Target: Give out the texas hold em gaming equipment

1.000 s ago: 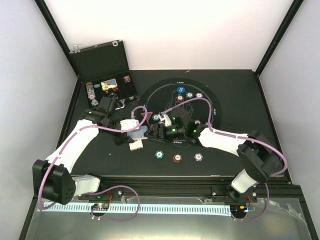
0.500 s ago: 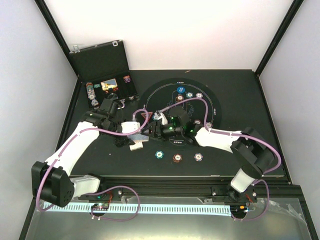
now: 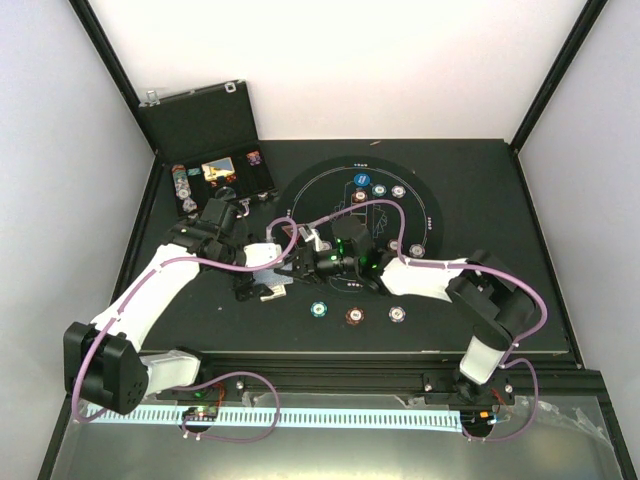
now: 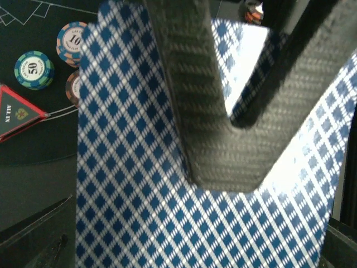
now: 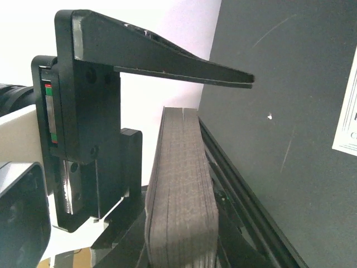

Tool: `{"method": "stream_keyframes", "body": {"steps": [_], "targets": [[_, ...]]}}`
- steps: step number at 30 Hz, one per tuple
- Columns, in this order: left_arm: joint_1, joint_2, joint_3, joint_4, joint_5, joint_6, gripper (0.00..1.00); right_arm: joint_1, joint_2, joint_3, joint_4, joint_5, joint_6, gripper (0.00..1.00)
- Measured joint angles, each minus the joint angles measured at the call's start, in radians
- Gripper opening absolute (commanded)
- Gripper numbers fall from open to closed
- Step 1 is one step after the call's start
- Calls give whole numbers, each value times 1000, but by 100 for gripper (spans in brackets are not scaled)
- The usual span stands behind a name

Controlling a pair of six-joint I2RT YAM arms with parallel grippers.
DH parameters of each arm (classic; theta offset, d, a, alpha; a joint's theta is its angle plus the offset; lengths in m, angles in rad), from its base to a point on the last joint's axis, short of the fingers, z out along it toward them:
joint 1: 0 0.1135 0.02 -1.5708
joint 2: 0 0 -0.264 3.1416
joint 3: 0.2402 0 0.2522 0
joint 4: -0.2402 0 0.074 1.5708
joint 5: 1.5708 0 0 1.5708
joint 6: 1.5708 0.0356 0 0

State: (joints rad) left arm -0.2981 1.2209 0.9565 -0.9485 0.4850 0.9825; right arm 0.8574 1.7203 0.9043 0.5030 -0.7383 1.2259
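Note:
The deck of playing cards [image 3: 277, 272] hangs between both grippers at the mat's left edge. My right gripper [image 3: 297, 267] is shut on it; in the right wrist view the deck's edge [image 5: 181, 167] stands clamped in the right gripper [image 5: 181, 229]. My left gripper [image 3: 266, 274] is open around the deck, one of its fingers [image 5: 167, 61] well clear of it. The blue patterned card back [image 4: 134, 184] fills the left wrist view, with a right finger [image 4: 212, 111] pressed on it. Teal [image 4: 33, 70] and brown [image 4: 72, 88] chips and the red triangle marker [image 4: 17, 111] lie beyond.
Three chips [image 3: 354, 315] lie in a row at the front of the round black mat [image 3: 430, 215]; several more chips and discs [image 3: 380, 189] sit at its far side. The open black case [image 3: 200, 125] with its chip tray [image 3: 215, 175] stands at the back left.
My left gripper has opened and let go of the deck. My right gripper has reached further left and shut on the deck.

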Motion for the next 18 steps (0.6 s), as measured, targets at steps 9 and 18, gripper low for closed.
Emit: {"method": "stream_keyframes", "body": {"steps": [9, 18], "targets": [[-5, 0, 0, 6, 60, 1, 95, 7, 16, 0, 14, -8, 3, 5], [-5, -39, -5, 14, 97, 11, 83, 18, 50, 0, 18, -10, 5, 5]]}}
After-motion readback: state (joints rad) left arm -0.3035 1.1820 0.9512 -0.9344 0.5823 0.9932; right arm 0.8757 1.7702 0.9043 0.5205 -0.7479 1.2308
